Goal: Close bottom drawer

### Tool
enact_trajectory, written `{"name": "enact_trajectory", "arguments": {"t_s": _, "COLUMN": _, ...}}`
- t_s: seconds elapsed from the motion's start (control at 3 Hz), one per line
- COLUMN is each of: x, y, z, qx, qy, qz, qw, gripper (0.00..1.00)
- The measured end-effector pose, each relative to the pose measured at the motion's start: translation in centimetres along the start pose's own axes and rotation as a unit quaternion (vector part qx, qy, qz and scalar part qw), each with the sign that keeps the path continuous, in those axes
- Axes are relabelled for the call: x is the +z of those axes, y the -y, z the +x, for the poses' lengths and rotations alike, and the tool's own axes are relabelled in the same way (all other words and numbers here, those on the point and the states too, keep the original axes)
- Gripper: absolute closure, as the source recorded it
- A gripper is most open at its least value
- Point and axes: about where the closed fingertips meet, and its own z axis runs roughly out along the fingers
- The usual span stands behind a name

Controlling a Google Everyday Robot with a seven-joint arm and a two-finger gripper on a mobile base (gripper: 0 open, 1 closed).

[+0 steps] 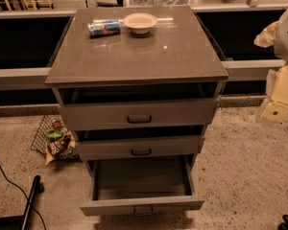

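Note:
The grey three-drawer cabinet (137,56) stands in the middle of the view. Its bottom drawer (141,205) is pulled far out toward me, with its empty inside showing and its small dark handle (143,209) at the front. The middle drawer (140,148) and the top drawer (138,114) each stand slightly out. My gripper (268,35) is at the right edge, up at the height of the cabinet top, to the right of the cabinet and well away from the bottom drawer.
A can lying on its side (104,28) and a pale bowl (140,22) rest at the back of the cabinet top. A wire basket with snack bags (55,140) sits on the floor to the left. A black bar and cable (31,198) lie at the lower left. A low rail runs behind.

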Motion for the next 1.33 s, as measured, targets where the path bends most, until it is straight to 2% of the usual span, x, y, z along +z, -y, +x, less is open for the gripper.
{"name": "enact_trajectory", "arguments": {"t_s": 0.33, "x": 0.0, "y": 0.0, "z": 0.0, "qx": 0.000, "qy": 0.000, "qz": 0.000, "qw": 1.0000, "gripper": 0.00}}
{"name": "enact_trajectory", "arguments": {"t_s": 0.67, "x": 3.9, "y": -1.3, "z": 0.6, "qx": 0.004, "qy": 0.004, "qz": -0.026, "qw": 0.9996, "gripper": 0.00}}
{"name": "enact_trajectory", "arguments": {"t_s": 1.0, "x": 11.0, "y": -4.3, "z": 1.2, "qx": 0.011, "qy": 0.019, "qz": -0.063, "qw": 0.9978, "gripper": 0.00}}
{"name": "enact_trajectory", "arguments": {"t_s": 1.33, "x": 11.0, "y": -4.3, "z": 1.2, "qx": 0.011, "qy": 0.019, "qz": -0.063, "qw": 0.9978, "gripper": 0.00}}
